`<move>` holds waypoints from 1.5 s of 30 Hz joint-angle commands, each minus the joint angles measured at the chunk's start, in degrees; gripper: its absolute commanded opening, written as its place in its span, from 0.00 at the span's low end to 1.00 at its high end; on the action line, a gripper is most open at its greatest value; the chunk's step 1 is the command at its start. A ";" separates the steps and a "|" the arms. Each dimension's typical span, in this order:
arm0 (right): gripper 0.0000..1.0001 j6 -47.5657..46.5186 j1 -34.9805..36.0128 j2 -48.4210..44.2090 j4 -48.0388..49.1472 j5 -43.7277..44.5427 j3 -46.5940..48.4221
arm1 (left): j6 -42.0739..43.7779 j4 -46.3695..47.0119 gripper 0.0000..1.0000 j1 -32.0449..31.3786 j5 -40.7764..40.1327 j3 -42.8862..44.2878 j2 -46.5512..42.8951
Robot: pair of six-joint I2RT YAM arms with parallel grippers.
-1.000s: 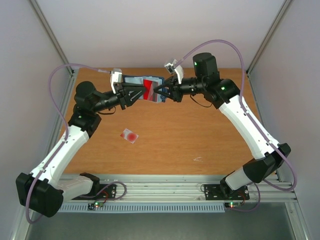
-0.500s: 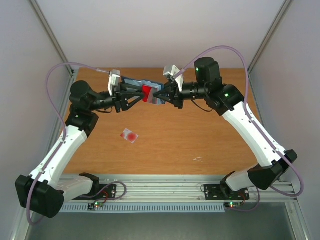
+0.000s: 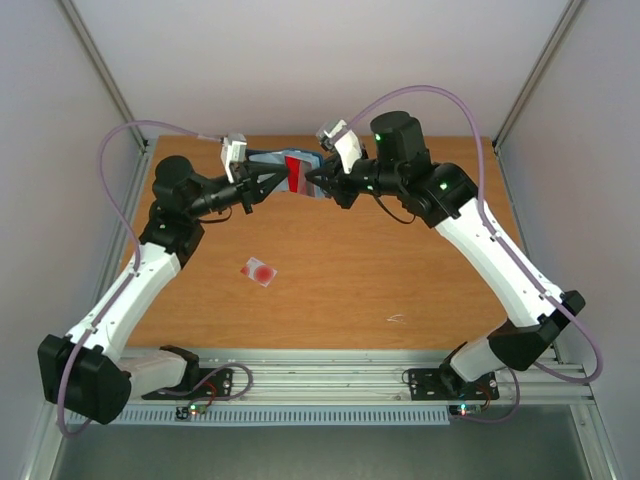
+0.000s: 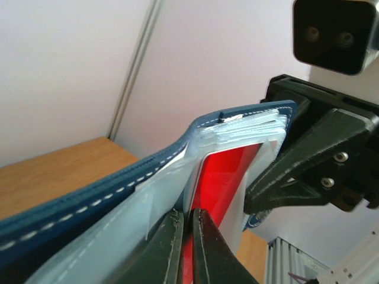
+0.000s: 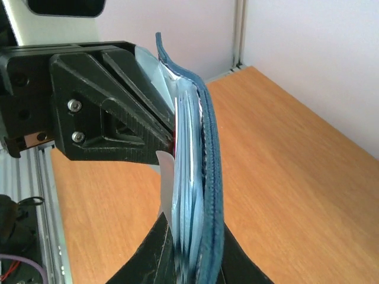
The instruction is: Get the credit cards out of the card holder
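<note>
Top external view: one card out, red card next

One pale card [image 3: 260,271] with a red dot lies flat on the table [image 3: 420,260], well apart from both arms. So one card is out. The card holder [image 3: 268,160] hangs in the air over the far side of the table, between the two claws. The right gripper [image 3: 313,178] is pinched on the holder's edge. The left gripper [image 3: 283,178] looks squeezed on the red card [image 3: 297,170], which sits partly in its pocket. More cards may hide inside; I cannot tell. The back wall [image 3: 300,70] is close behind, and the claws nearly touch. I think the best room for pulling is back along the left arm.
</note>
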 commanded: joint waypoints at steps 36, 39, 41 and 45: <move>0.01 13.71 -8.62 9.07 12.65 -27.11 2.80 | -28.27 15.77 0.41 -2.05 17.53 10.91 -1.54; 0.01 16.36 -10.00 8.80 13.31 -23.81 2.74 | -29.38 16.02 0.44 -1.44 16.47 11.23 -2.25; 0.01 16.92 -10.34 8.79 12.56 -23.37 3.04 | -29.74 15.74 0.45 -1.09 15.41 11.38 -2.90; 0.01 16.47 -10.28 8.90 10.74 -24.54 4.15 | -28.65 7.72 0.45 -0.75 10.92 11.94 -3.39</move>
